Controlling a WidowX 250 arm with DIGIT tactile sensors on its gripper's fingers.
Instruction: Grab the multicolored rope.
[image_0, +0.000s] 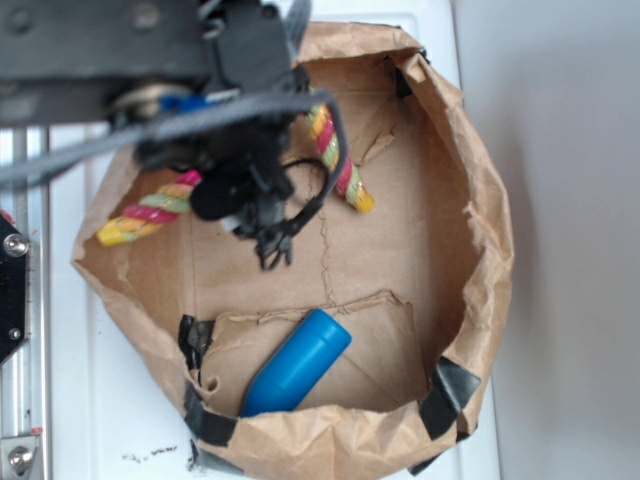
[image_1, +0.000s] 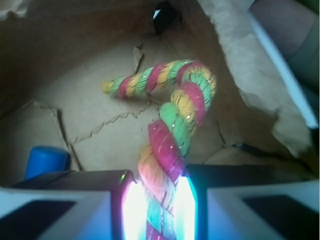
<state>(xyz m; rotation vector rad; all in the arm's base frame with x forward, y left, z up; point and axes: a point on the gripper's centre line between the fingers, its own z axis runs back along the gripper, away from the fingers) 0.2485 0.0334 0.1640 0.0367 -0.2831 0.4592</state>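
The multicolored rope (image_0: 150, 211) is thick and twisted, with red, yellow and light green stripes and yellow ends. It lies bent inside a brown paper bag (image_0: 480, 230); one end sticks out left, the other end (image_0: 345, 175) right of the arm. In the wrist view the rope (image_1: 182, 112) runs from between the jaws up and curls left. My gripper (image_0: 245, 205) is shut on the rope, which is pinched between both fingers (image_1: 132, 210). The arm hides the rope's middle in the exterior view.
A smooth blue plastic cylinder (image_0: 297, 362) lies at the bag's near side on a torn paper flap; it also shows in the wrist view (image_1: 46, 160). Black tape patches (image_0: 448, 395) hold the bag's rim. The bag sits on a white surface (image_0: 120, 440).
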